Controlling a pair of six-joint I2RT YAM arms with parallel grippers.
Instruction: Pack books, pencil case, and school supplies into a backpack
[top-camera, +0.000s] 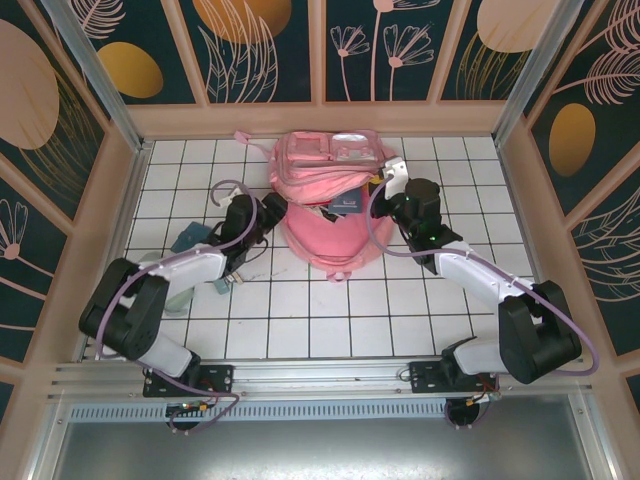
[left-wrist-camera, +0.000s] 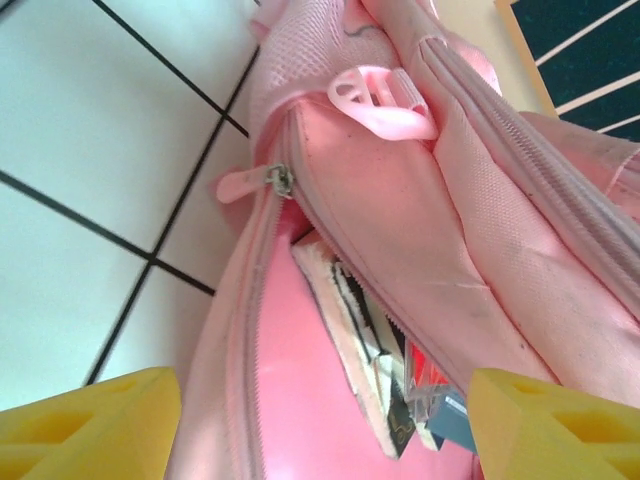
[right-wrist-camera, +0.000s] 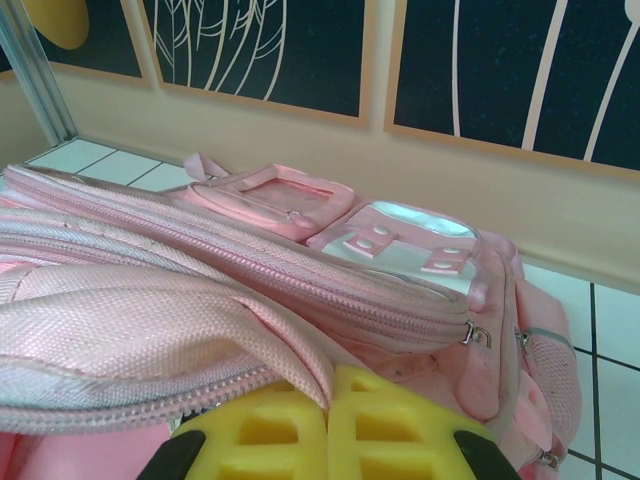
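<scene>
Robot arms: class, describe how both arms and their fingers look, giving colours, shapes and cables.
Both the left arm and the right arm have black joint housings, white link segments and a lavender cable looping alongside. The fingers are bright yellow blocks with square recesses.

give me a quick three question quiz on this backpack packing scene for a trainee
1. True or false: the left pincer has its yellow fingers spread wide apart.
2. Where do the flat books lie? A) loose on the white tiles B) inside the open compartment of the large pink fabric backpack C) stacked on top of a zipped-up bag
3. Which pincer is shut on the backpack's zip edge?
Key: 1 true; 2 B; 3 the right pincer.
</scene>
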